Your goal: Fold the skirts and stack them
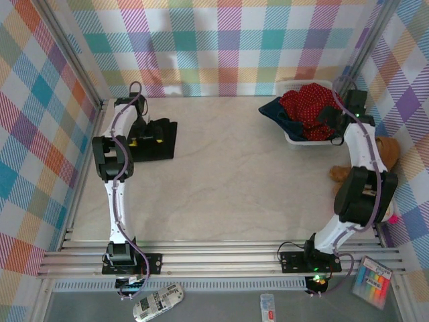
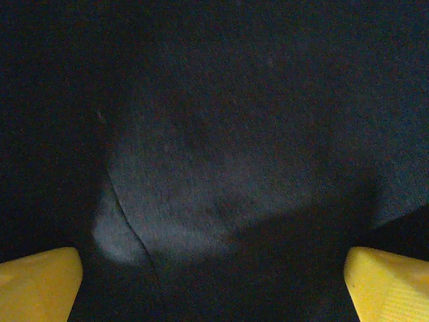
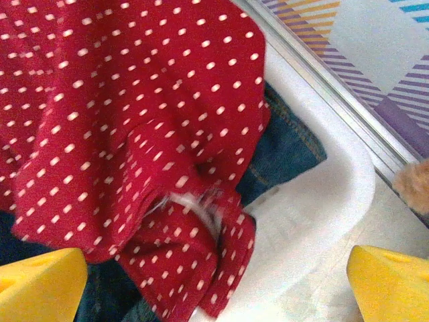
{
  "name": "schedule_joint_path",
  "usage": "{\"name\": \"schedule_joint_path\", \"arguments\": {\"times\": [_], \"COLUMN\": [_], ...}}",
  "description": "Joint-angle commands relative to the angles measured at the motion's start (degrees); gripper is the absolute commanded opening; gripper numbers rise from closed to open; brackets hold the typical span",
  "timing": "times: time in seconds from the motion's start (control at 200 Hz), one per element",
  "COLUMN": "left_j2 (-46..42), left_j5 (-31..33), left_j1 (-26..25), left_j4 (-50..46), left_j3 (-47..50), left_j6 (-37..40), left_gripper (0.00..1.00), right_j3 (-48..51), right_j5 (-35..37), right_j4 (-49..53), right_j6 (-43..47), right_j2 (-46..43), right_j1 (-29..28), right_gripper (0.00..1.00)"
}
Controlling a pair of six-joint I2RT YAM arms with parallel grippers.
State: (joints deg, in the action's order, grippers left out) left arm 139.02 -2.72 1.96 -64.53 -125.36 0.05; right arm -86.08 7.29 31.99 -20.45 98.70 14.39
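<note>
The tabletop (image 1: 221, 174) is a pale, marble-patterned slab, boxed in on three sides by walls of bright pastel plaid (image 1: 221, 40).

At the far right corner stands a white plastic basket (image 1: 298, 141). A red skirt (image 1: 310, 100) with small white dots is heaped in it, crumpled into soft folds, and a dark blue denim skirt (image 1: 273, 111) lies under it and spills over the basket's left rim. In the right wrist view the denim's stitched seams show beneath the red cloth. Just beyond the basket's right side sits a brown, furry teddy bear (image 1: 385, 151).

The right pincer (image 3: 214, 288) hangs over the basket with its yellow fingertips spread wide and nothing between them.

At the far left a black skirt (image 1: 164, 149) lies flat on the tabletop as a neat dark rectangle of matte, fine-grained cloth with one faint crease. The left pincer (image 2: 214, 288) is close above it, likewise spread wide and holding nothing.
</note>
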Motion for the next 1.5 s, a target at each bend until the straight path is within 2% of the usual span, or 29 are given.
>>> {"name": "schedule_joint_path", "arguments": {"times": [0.0,0.17,0.29,0.395,0.525,0.57,0.785,0.96,1.29,1.4,1.495], "left_j2": [-8.14,-14.97,-20.44,-24.68,-28.64,-30.06,-34.96,-37.71,-39.70,-39.57,-39.43], "left_j5": [-5.01,-10.14,-13.86,-16.02,-18.38,-19.29,-25.19,-25.17,-27.22,-27.52,-27.12], "left_j1": [-0.54,-0.64,-0.64,-0.64,-0.64,-0.65,-1.44,-3.93,-4.09,-4.07,-4.07], "left_j4": [1.55,6.86,11.95,15.51,18.41,20.23,35.86,35.32,33.02,32.65,32.12], "left_j3": [2.97,10.04,17.02,22.97,29.00,31.38,44.10,44.90,42.69,41.32,40.09], "left_j6": [-3.97,-8.76,-12.74,-15.49,-19.29,-21.03,-32.47,-31.33,-29.54,-29.59,-29.33], "left_gripper": [1.00,1.00,1.00,1.00,1.00,1.00,1.00,1.00,1.00,1.00,1.00], "right_j3": [-5.89,-11.99,-16.05,-17.97,-17.96,-17.02,-16.81,-22.31,-40.57,-46.76,-48.84], "right_j5": [-7.21,-9.23,-11.78,-13.54,-16.36,-16.67,-19.92,-22.18,-29.73,-32.74,-37.30], "right_j4": [5.45,7.14,8.34,8.50,7.27,5.71,1.14,-0.19,2.02,3.53,2.66], "right_j6": [1.16,1.12,0.35,0.26,0.42,0.66,-0.42,-0.65,-1.33,-1.73,-4.89], "right_j2": [4.29,10.32,14.39,15.90,12.75,10.31,-0.07,-4.53,0.47,3.64,4.99], "right_j1": [1.86,2.13,2.13,2.07,1.80,1.39,-2.83,-11.17,-29.95,-34.93,-36.97], "right_gripper": [1.00,0.96,0.82,0.58,0.12,0.00,0.00,0.00,0.00,0.00,0.00]}}
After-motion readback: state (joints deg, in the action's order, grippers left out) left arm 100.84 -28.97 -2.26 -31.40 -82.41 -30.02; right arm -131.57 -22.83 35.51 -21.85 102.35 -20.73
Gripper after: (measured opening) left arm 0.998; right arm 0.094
